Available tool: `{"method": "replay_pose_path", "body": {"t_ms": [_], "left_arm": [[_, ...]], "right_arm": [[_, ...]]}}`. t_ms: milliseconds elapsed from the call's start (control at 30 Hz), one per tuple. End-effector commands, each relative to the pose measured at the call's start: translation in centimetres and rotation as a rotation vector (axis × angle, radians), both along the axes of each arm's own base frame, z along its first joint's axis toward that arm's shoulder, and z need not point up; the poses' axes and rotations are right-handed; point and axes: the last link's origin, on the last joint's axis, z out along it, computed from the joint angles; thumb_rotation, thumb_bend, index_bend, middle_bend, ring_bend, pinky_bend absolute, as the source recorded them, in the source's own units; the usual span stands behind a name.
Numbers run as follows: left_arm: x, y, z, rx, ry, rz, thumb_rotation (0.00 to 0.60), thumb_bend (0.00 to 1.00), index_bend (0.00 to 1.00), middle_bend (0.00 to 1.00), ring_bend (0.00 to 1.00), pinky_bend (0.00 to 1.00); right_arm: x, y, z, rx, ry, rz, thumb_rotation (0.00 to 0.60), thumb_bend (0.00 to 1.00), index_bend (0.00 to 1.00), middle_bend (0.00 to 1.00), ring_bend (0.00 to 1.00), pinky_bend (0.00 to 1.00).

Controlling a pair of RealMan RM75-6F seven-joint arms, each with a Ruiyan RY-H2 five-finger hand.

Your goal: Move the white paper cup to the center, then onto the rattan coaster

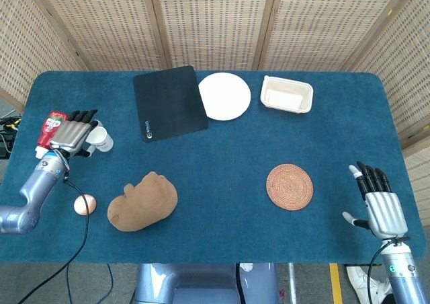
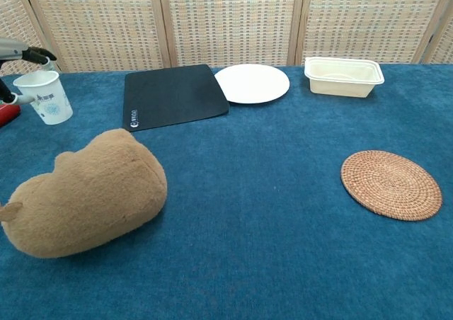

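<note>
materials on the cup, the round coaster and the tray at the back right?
White paper cup: looks like matte paper, thin rolled rim, small printed mark; left hand holds it.
Rattan coaster: woven fibre in a coiled spiral, tan, unglazed.
Cream tray: probably moulded pulp or foam, dull finish, rounded lip; cannot tell which.

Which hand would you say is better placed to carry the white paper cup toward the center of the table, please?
The left. The left hand already holds the white paper cup at the table's left end, tilted. The right hand is open at the far right edge, beyond the rattan coaster.
</note>
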Motion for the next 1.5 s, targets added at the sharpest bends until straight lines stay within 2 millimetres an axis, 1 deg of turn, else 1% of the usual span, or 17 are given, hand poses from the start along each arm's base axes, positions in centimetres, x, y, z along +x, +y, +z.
{"method": "replay_pose_path", "body": {"t_ms": [33, 67, 133, 200, 267, 300, 400, 433, 533, 567, 700, 833, 967, 1067, 1200, 1500], "left_arm": [[4.4, 0.6, 1.2, 0.023, -0.034, -0.104, 0.6, 0.41, 0.26, 0.0, 0.0, 0.0], [5.2, 0.6, 1.2, 0.022, -0.038, -0.118, 0.6, 0.41, 0.26, 0.0, 0.0, 0.0], [7.3, 0.8, 1.0, 0.022, -0.057, -0.158, 0.6, 0.41, 0.26, 0.0, 0.0, 0.0], [9.5, 1.1, 0.5, 0.017, -0.073, -0.192, 0.6, 0.41, 0.26, 0.0, 0.0, 0.0], [11.2, 1.3, 0.1, 0.01, -0.085, -0.212, 0.6, 0.41, 0.26, 0.0, 0.0, 0.0], [12.7, 1.4, -0.4, 0.004, -0.095, -0.232, 0.6, 0.41, 0.26, 0.0, 0.0, 0.0], [15.0, 1.6, -1.1, -0.005, -0.091, -0.266, 0.6, 0.41, 0.26, 0.0, 0.0, 0.0], [16.3, 1.7, -1.6, -0.012, -0.079, -0.289, 0.6, 0.41, 0.26, 0.0, 0.0, 0.0], [18.6, 1.6, -2.8, -0.027, -0.058, -0.326, 0.6, 0.41, 0.26, 0.0, 0.0, 0.0], [19.7, 1.6, -3.4, -0.034, -0.05, -0.341, 0.6, 0.41, 0.26, 0.0, 0.0, 0.0], [22.6, 1.3, -5.8, -0.063, -0.018, -0.372, 0.6, 0.41, 0.26, 0.0, 0.0, 0.0], [24.4, 1.2, -7.5, -0.084, 0.008, -0.391, 0.6, 0.41, 0.26, 0.0, 0.0, 0.0], [26.6, 1.1, -10.0, -0.104, 0.051, -0.408, 0.6, 0.41, 0.26, 0.0, 0.0, 0.0], [27.6, 1.1, -11.4, -0.111, 0.077, -0.411, 0.6, 0.41, 0.26, 0.0, 0.0, 0.0], [28.3, 1.2, -12.8, -0.118, 0.108, -0.408, 0.6, 0.41, 0.26, 0.0, 0.0, 0.0], [28.7, 1.2, -15.9, -0.149, 0.165, -0.391, 0.6, 0.4, 0.26, 0.0, 0.0, 0.0]], "right_arm": [[-0.2, -0.1, 0.1, -0.003, -0.005, -0.008, 0.6, 0.05, 0.0, 0.0, 0.0, 0.0], [-0.2, -0.1, 0.2, -0.004, -0.007, -0.01, 0.6, 0.05, 0.0, 0.0, 0.0, 0.0], [-0.4, -0.1, 0.3, -0.01, -0.011, -0.016, 0.6, 0.05, 0.0, 0.0, 0.0, 0.0], [-0.6, -0.1, 0.5, -0.015, -0.019, -0.023, 0.6, 0.05, 0.0, 0.0, 0.0, 0.0], [-0.8, -0.2, 0.7, -0.019, -0.025, -0.03, 0.6, 0.05, 0.0, 0.0, 0.0, 0.0], [-1.0, -0.2, 0.8, -0.022, -0.029, -0.036, 0.6, 0.05, 0.0, 0.0, 0.0, 0.0], [-1.3, -0.2, 1.0, -0.026, -0.037, -0.046, 0.6, 0.05, 0.0, 0.0, 0.0, 0.0], [-1.4, -0.3, 1.0, -0.027, -0.039, -0.05, 0.6, 0.05, 0.0, 0.0, 0.0, 0.0], [-1.7, -0.4, 1.2, -0.031, -0.046, -0.056, 0.6, 0.05, 0.0, 0.0, 0.0, 0.0], [-1.8, -0.4, 1.3, -0.033, -0.049, -0.059, 0.6, 0.05, 0.0, 0.0, 0.0, 0.0], [-2.2, -0.4, 1.6, -0.042, -0.063, -0.07, 0.6, 0.05, 0.0, 0.0, 0.0, 0.0], [-2.6, -0.4, 1.9, -0.053, -0.075, -0.084, 0.6, 0.05, 0.0, 0.0, 0.0, 0.0], [-3.1, -0.4, 2.1, -0.06, -0.082, -0.096, 0.6, 0.05, 0.0, 0.0, 0.0, 0.0], [-3.4, -0.4, 2.4, -0.067, -0.089, -0.103, 0.6, 0.05, 0.0, 0.0, 0.0, 0.0], [-3.6, -0.4, 2.5, -0.072, -0.091, -0.102, 0.6, 0.05, 0.0, 0.0, 0.0, 0.0], [-3.7, -0.4, 2.5, -0.078, -0.095, -0.094, 0.6, 0.05, 0.0, 0.0, 0.0, 0.0]]}}
